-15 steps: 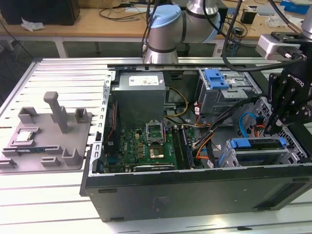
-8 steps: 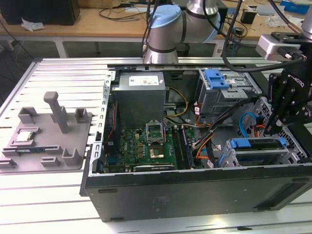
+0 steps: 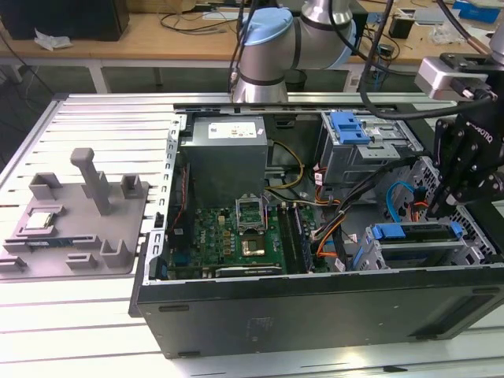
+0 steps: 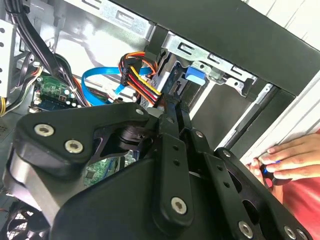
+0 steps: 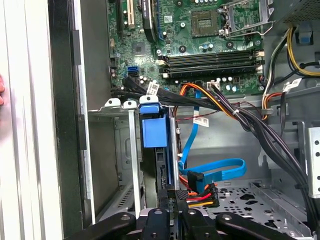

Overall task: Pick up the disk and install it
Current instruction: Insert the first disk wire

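While the fingers (image 5: 172, 212) are sitting narrow, opening at the near edge of the disk (image 5: 155, 131) as far as I can judge, the disk is standing on edge in a slot of the metal cage (image 5: 112, 150) at the front of the open computer case (image 3: 315, 303). Its blue frame is showing at the far end, lying level with the cage's front lip. Just beside it, a bundle of red, yellow and black wires (image 5: 200, 192) is ending in a plug, and a flat blue cable (image 5: 220, 172) is looping across the case floor. Beyond these, the green board (image 5: 200, 30) is lying with its socket bare.

So the pick-up is looking done and the disk is already resting inside its bay. Whether it is seating fully I cannot tell, and the fingers are starting to let go.

Beyond the case's outer wall, a person's hands are holding a small black device. Farther off, at the exterior view's left, a grey holder (image 3: 75, 228) is lying on the surface (image 3: 94, 126).
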